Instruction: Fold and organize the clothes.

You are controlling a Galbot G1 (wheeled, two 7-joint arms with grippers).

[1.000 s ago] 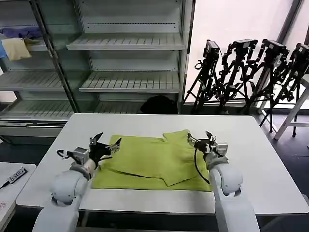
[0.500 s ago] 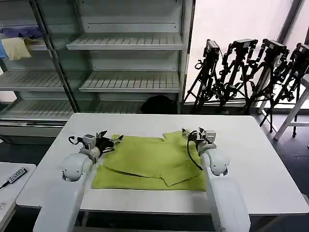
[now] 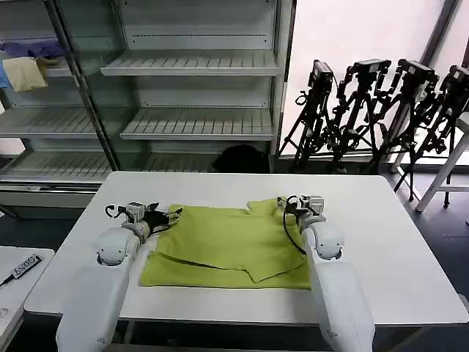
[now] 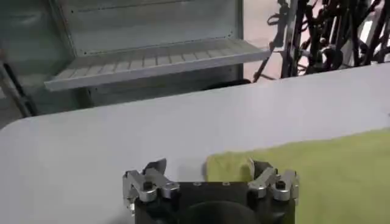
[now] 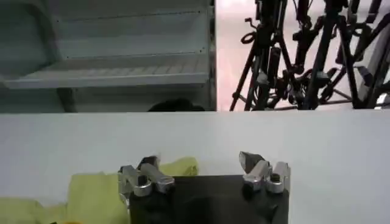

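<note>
Head view: the shirt (image 3: 231,246) lies partly folded mid-table (image 3: 381,249); my left gripper (image 3: 163,218) and right gripper (image 3: 287,206) sit at its two far corners, placed to lift that edge together.

Left wrist view: fingers (image 4: 155,172) apart, straddling the corner.

Right wrist view: fingers (image 5: 251,162) apart over the hem.

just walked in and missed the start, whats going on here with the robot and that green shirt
A two-armed robot is folding a lime T-shirt that lies partly folded on a white table. The left gripper sits open at the shirt's far left corner, and the right gripper sits open at its far right corner. Neither has the cloth clamped yet, so it looks ready to grasp both corners for the next fold.
</note>
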